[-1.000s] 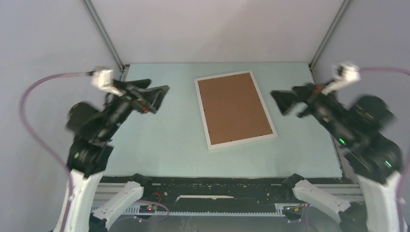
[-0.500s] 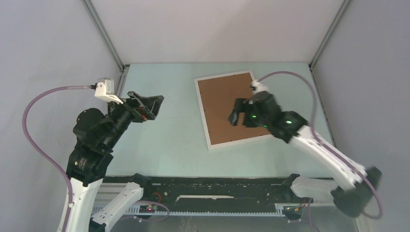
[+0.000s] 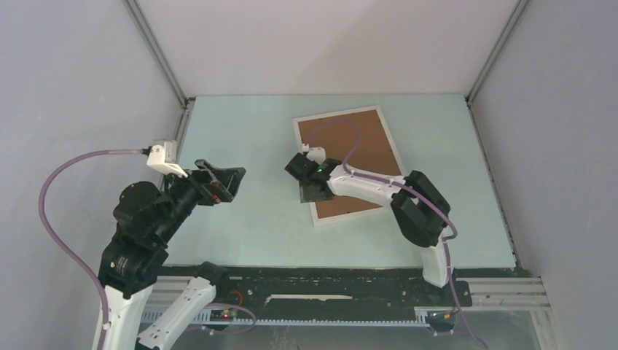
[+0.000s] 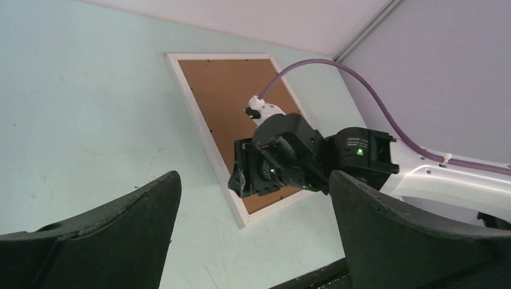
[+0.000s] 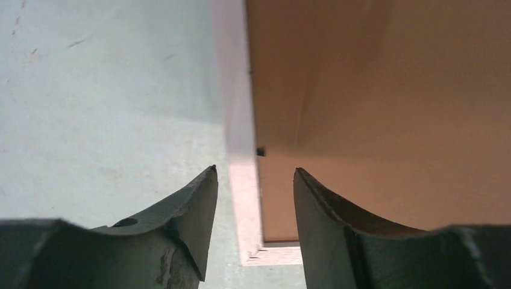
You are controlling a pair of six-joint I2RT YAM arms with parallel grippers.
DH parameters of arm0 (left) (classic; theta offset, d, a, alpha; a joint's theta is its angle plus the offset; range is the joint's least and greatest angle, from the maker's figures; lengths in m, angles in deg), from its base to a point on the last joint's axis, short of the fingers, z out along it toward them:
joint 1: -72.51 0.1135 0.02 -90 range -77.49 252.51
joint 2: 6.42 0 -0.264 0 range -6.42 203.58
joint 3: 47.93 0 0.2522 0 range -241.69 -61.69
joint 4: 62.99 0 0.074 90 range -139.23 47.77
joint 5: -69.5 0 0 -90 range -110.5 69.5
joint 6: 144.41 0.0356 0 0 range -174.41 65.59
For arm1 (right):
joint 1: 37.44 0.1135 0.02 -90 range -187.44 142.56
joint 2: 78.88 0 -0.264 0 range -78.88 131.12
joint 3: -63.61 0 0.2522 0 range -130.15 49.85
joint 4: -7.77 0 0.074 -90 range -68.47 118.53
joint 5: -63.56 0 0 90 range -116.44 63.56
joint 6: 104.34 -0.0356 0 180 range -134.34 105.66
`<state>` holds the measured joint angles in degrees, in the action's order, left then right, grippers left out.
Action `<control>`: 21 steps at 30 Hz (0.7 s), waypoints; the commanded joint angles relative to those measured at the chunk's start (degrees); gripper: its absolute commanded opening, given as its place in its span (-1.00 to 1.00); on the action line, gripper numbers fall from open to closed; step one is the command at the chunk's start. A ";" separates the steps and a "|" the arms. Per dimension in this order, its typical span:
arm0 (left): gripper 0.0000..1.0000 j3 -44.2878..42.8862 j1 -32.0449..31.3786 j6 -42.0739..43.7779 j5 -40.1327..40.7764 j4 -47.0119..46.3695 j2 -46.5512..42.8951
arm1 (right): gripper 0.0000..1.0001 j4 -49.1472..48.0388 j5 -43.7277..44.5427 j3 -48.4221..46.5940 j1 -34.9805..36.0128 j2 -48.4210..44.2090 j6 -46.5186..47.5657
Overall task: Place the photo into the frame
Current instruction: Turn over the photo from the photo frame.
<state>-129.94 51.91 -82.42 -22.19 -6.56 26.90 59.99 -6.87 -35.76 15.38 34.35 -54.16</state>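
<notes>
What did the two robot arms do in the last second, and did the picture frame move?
The right gripper swung in from the right side of the table, across the brown backing board, to the left rim of the frame, close to its near corner. Its jaws now straddle that rim without clearly pinching it. The left gripper drew back slightly, still open and raised. The frame did not move.
</notes>
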 commanded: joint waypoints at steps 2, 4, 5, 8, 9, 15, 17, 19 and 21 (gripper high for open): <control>1.00 1.83 0.03 1.16 -1.03 0.89 -2.47 | 0.06 5.55 5.13 -5.90 3.75 3.92 -2.72; 1.00 1.97 0.03 1.31 -1.20 1.25 -3.06 | -0.04 5.56 5.33 -5.99 4.31 4.73 -3.41; 1.00 1.98 0.03 1.51 -1.28 1.45 -3.24 | -0.07 5.87 5.30 -6.24 4.50 5.30 -3.79; 1.00 1.79 0.03 2.26 -0.92 2.28 -3.64 | -0.14 7.18 6.74 -7.36 5.51 7.01 -4.26; 1.00 1.87 0.03 2.51 -0.82 2.42 -3.76 | -0.15 7.52 7.15 -7.57 5.69 7.59 -4.24; 0.99 2.71 0.03 2.93 -0.53 3.00 -4.25 | -0.21 9.64 10.57 -8.40 6.31 9.68 -4.47; 1.00 2.97 0.03 3.09 -0.26 3.20 -4.38 | -0.18 10.61 9.79 -8.92 6.08 8.50 -3.68; 1.00 3.18 0.03 3.37 0.30 3.33 -4.50 | -0.13 11.30 10.05 -9.09 6.20 6.59 -3.24; 1.00 3.30 0.03 3.39 0.77 3.30 -4.66 | -0.08 11.01 10.38 -8.53 6.31 4.78 -2.82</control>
<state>-127.73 51.91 -80.81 -22.19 -3.13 22.79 69.02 0.56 -43.47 21.24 42.02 -56.89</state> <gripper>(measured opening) 0.996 0.442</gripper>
